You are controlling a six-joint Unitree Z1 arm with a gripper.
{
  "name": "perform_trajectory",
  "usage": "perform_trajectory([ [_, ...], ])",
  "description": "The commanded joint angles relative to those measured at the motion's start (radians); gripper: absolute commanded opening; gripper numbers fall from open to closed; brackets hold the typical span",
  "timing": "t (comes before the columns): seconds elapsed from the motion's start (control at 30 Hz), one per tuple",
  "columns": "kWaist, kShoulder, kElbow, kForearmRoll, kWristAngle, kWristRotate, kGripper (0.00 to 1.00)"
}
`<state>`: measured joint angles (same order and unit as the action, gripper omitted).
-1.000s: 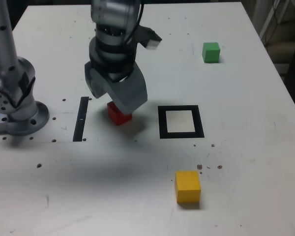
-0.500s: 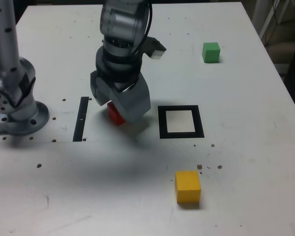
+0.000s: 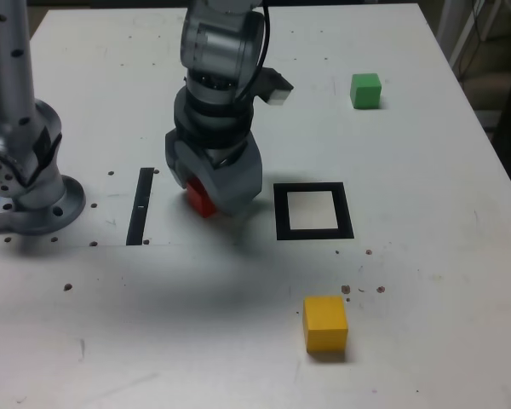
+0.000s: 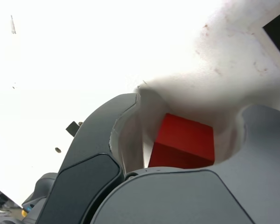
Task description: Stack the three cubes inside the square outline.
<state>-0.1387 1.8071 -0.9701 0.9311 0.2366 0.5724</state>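
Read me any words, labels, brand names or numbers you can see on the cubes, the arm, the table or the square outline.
None: no readable text in either view.
The red cube, yellow cube and green cube have plain faces.
The square outline and the black strip carry no marks.
The tool and the arm base show no legible label.

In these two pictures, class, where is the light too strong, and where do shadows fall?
In the wrist view the table is washed out to near white, while the red cube sits shaded between the tool's jaws; in the exterior view light is even, with a soft shadow on the table below the arm.
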Motion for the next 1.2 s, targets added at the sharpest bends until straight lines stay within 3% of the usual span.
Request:
perform_trajectory([
  [0.0,-0.002,-0.002,0.002,-0.001,0.0,-0.002,0.39],
  [0.47,-0.002,-0.003,0.001,0.002,-0.004,-0.01,0.36],
  [0.67,-0.002,-0.002,-0.039,0.023,-0.047,-0.034,0.36],
  [1.17,-0.003,0.037,-0.303,0.214,-0.056,-0.176,0.36],
])
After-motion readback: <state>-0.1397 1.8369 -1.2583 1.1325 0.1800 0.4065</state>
